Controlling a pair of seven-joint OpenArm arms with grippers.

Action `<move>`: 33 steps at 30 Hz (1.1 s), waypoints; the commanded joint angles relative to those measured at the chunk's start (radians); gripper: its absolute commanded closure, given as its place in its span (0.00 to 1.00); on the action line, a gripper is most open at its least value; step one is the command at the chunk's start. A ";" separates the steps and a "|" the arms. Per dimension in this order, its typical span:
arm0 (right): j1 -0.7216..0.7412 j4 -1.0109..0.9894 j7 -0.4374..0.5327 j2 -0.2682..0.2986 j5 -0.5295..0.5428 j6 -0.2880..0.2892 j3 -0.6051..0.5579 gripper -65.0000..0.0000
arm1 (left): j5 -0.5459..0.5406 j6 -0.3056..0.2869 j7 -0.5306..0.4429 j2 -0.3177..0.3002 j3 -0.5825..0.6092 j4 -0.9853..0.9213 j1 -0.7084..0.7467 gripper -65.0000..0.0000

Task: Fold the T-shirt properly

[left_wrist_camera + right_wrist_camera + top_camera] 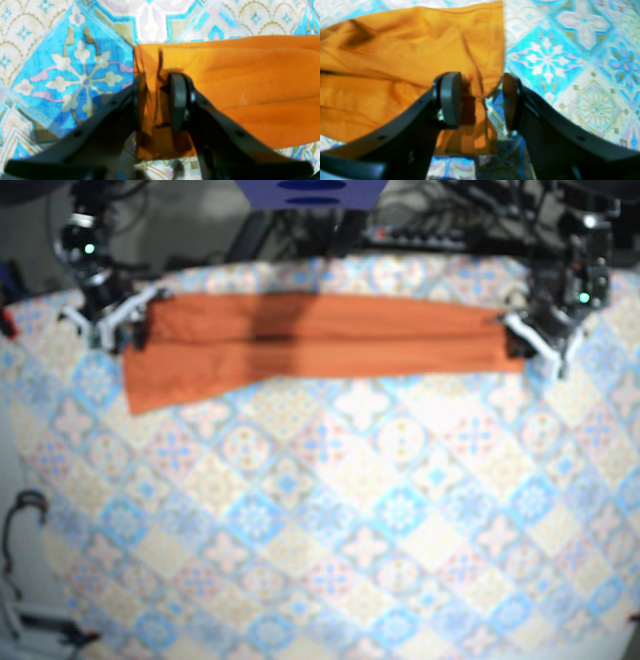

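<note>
- Orange T-shirt (320, 340), folded to a long narrow band, lying flat across the far part of the patterned tablecloth (350, 510).
- At the band's end on the right of the base view: left gripper (157, 100), fingers pinching a bunched edge of the cloth.
- At the other, wider end: right gripper (481, 100), fingers spread apart, the end edge of the T-shirt below them and against neither pad, tablecloth visible in the remaining gap.
</note>
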 commanded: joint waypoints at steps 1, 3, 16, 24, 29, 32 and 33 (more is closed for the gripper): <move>-0.002 0.021 0.027 0.014 0.008 -0.009 0.005 0.60 | 0.011 0.007 0.014 -0.013 -0.004 0.003 0.001 0.75; -0.002 0.021 0.027 0.014 0.008 -0.009 0.005 0.60 | 0.011 0.007 0.014 -0.013 -0.004 0.003 0.001 0.75; -0.019 0.021 0.027 0.014 0.008 -0.009 -0.041 0.65 | 0.011 0.007 0.014 -0.013 -0.004 0.003 0.000 0.75; -0.022 0.016 0.021 0.014 0.008 -0.009 -0.047 0.92 | 0.011 0.007 0.014 -0.013 -0.004 0.003 0.000 0.75; -0.035 0.022 0.021 0.014 0.008 -0.009 -0.047 0.93 | 0.011 0.007 0.014 -0.013 -0.004 0.003 0.000 0.75; -0.067 0.024 0.026 0.014 0.008 -0.009 -0.047 0.93 | 0.011 0.007 0.014 -0.013 -0.004 0.003 0.000 0.75; -0.075 0.030 0.026 0.014 0.008 -0.009 -0.047 0.93 | 0.011 0.007 0.014 -0.013 -0.004 0.003 0.000 0.75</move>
